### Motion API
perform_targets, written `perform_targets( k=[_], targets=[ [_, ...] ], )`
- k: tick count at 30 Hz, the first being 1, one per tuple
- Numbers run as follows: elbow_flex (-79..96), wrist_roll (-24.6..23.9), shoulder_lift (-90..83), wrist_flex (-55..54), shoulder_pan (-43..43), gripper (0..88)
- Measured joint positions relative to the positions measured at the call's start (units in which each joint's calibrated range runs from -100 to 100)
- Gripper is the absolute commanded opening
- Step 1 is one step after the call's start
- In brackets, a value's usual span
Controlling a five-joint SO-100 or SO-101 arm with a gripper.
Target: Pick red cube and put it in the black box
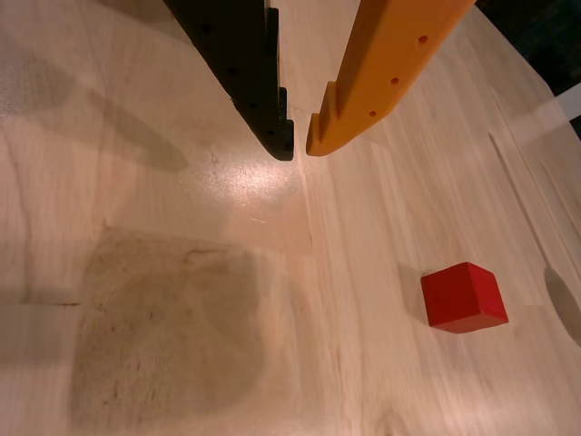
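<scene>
On the wooden table, the nearly closed pincer hangs apart from the red cube.

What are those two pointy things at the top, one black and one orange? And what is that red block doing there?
Those two pointy things are the fingers of a robot's gripper, which works like a small pincer. One finger is black and the other is orange. The camera rides on the robot's wrist, just behind the pincer, so you are looking down past the fingers at the table.

The tips are almost touching, with only a thin gap between them, and nothing is held between them.

Below is a pale wooden table with a darker, stained-looking patch on it. The red block is a small red cube lying on the table, lower right in the wrist view, well away from the fingers. The robot's job is to pick it up and put it in a black box; it has not grabbed it yet.
</scene>
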Motion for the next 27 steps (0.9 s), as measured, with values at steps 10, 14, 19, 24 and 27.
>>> perform_targets(
  k=[10, 14, 19, 24, 27],
  targets=[
    [-17.79, 0.00, 14.75, 1.57, 0.00, 0.9],
    [-28.08, 0.00, 28.43, 1.57, 0.08, 0.9],
    [-42.17, 0.29, 45.84, 1.57, 1.83, 1.2],
    [-50.65, 0.92, 56.11, 1.57, 8.16, 1.3],
    [-52.19, 5.94, 58.10, 1.66, 10.98, 1.3]
  ],
)
